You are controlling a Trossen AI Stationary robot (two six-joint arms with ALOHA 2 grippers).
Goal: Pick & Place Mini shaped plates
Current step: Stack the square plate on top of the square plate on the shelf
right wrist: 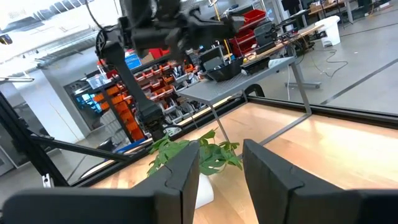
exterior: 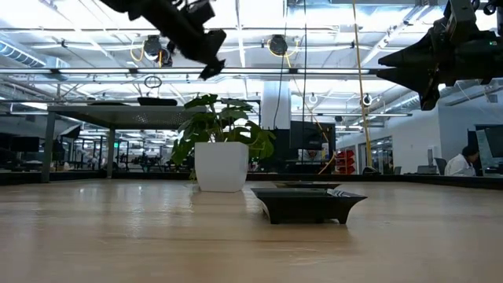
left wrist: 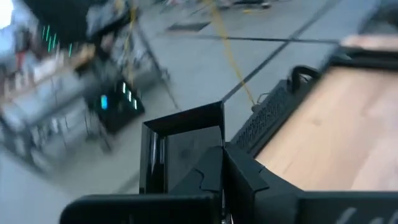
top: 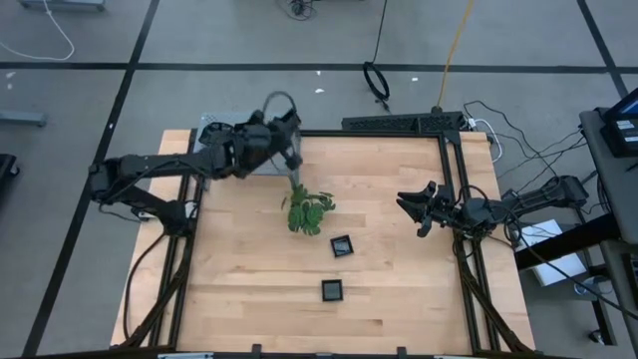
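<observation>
A black glossy square mini plate (left wrist: 181, 144) is in my left gripper (left wrist: 222, 163), which is shut on it high above the table's far left part (top: 290, 148), just beyond the plant. Two more black mini plates rest flat on their bases on the wood: one (top: 342, 246) near the middle and one (top: 332, 290) nearer the front edge. The low view shows one (exterior: 306, 203) with the other (exterior: 306, 185) behind it. My right gripper (top: 412, 208) hovers open at the table's right side, with nothing between its fingers (right wrist: 221, 163). My left gripper pinches the square plate by one side of its rim (left wrist: 214, 138) between its two fingers. The plate stands on edge beside the fingers, its hollow face toward the wrist camera. It is lifted well clear of the table.
A green leafy plant in a white pot (top: 307, 211) stands just on the near side of my left gripper. A grey open rack sits at the far left corner under the left arm. Dark frame rails (top: 399, 124) run along the far and right edges.
</observation>
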